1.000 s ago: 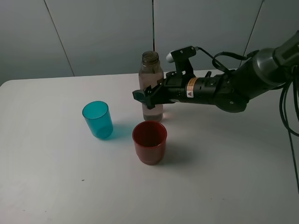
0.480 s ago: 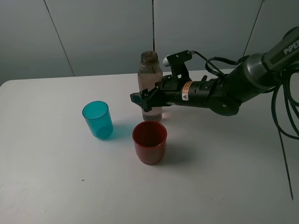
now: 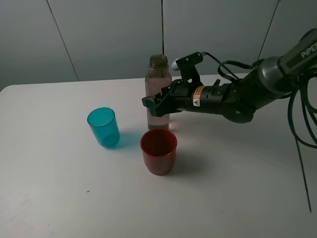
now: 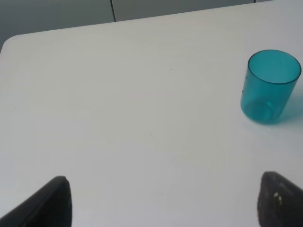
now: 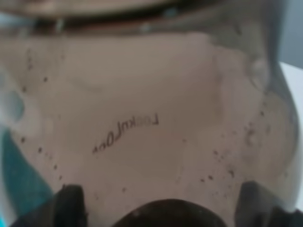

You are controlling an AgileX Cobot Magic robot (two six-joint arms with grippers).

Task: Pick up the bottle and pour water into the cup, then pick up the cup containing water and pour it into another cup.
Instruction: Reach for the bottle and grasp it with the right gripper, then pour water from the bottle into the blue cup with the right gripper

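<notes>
Clearly, the right gripper is clamped on the tall slim clear plastic bottle with a brownish tint, its black fingers closed around the middle of the body from the three o'clock side in the high view. In the right wrist view the tinted wall of the bottle fills almost everything, with raised lettering on it and the two dark fingertips flanking it at the frame's edge. The bottle stands upright with its threaded neck open; whether its base rests on the white desk or is just off it, I cannot tell. Behind the gripper the black right arm stretches away toward three o'clock, cables looping off it.

Just beside the bottle, at six o'clock from it, sits the squat translucent red plastic cup, upright and apart from the gripper. At about eight o'clock from the bottle, well apart from both, stands the small translucent teal-blue plastic tumbler, also upright.

The left gripper shows only in its own wrist view, its dark fingertips spread wide with nothing between them but bare desk, the teal tumbler ahead of it and off to one side.
</notes>
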